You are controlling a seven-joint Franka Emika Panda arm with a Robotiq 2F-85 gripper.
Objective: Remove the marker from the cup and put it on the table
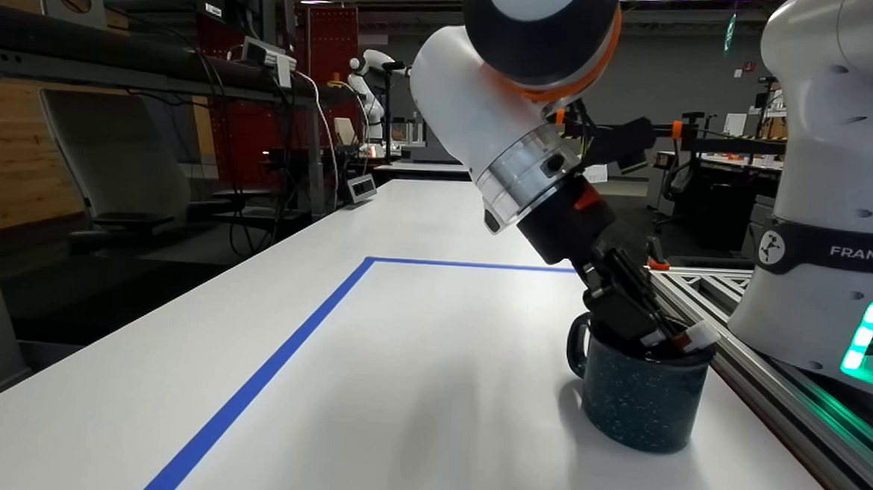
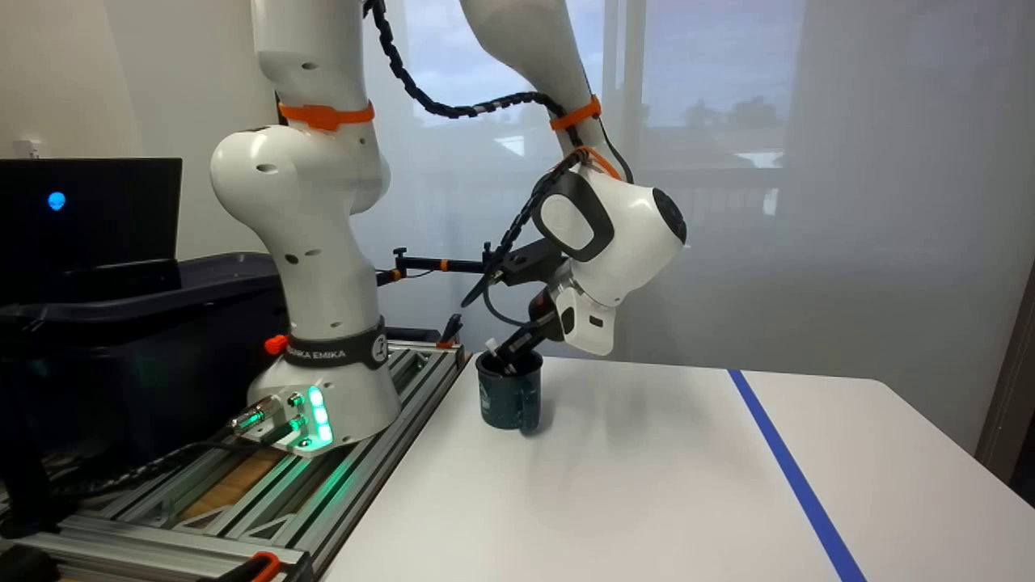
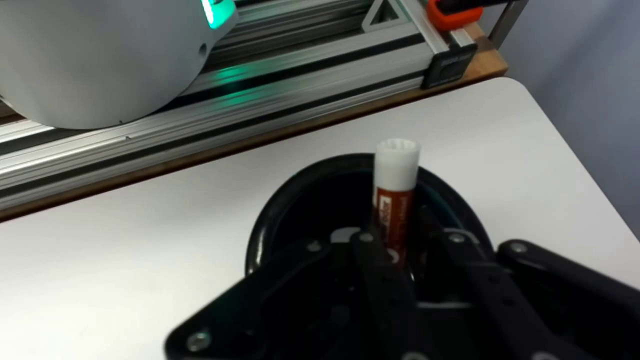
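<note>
The marker is reddish-brown with a white end (image 1: 702, 335). It stands in the cup, its white end above the rim; it also shows in an exterior view (image 2: 492, 345) and the wrist view (image 3: 397, 167). The cup (image 1: 645, 405) is a dark speckled teal mug, upright on the white table (image 1: 436, 394); it also shows in an exterior view (image 2: 508, 396) and its rim in the wrist view (image 3: 257, 242). My gripper (image 3: 398, 227) tilts down into the cup's mouth, its fingers closed on both sides of the marker. The marker's lower part is hidden.
Blue tape (image 1: 273, 371) runs along the table. The robot base (image 1: 837, 296) and a metal rail frame (image 1: 779, 412) stand beside the cup, along the table's edge. The cup's handle (image 1: 578, 346) faces away from the base. A dark bin (image 2: 145, 364) stands behind the base.
</note>
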